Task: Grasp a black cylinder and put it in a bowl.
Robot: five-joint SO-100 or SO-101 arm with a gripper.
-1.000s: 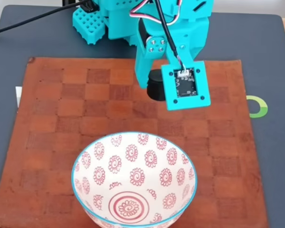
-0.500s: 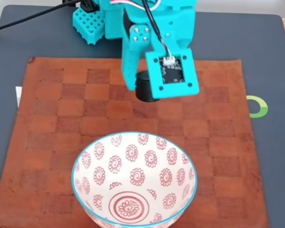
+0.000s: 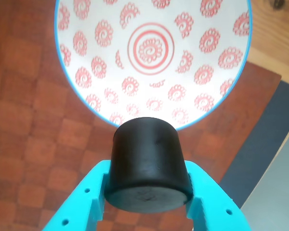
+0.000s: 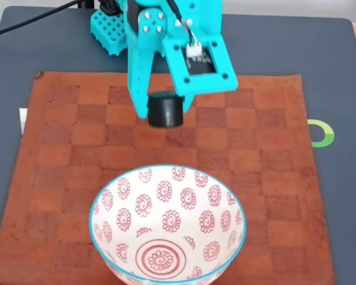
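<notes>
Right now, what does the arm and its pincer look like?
The arm is turquoise printed plastic with silver screws, black and white cables, and a framed dark circuit board. The pincer has two flat turquoise fingers with small holes.

Arm colour: bright turquoise plastic throughout, matte printed finish.
Arm (image 4: 143, 35): blocky printed housings, with silver screws in a cluster on one flat face.
Camera plate (image 4: 199, 62): square turquoise frame around a dark circuit board, small holes at the corners, a white connector on top.
Cables: black, red and white wires run to the connector; a black cable (image 4: 29, 27) trails off to the left.
Base block (image 4: 110, 29): turquoise, a grid of small holes.
Pincer (image 3: 147, 204): two flat turquoise fingers, small round holes near their outer edges.
</notes>
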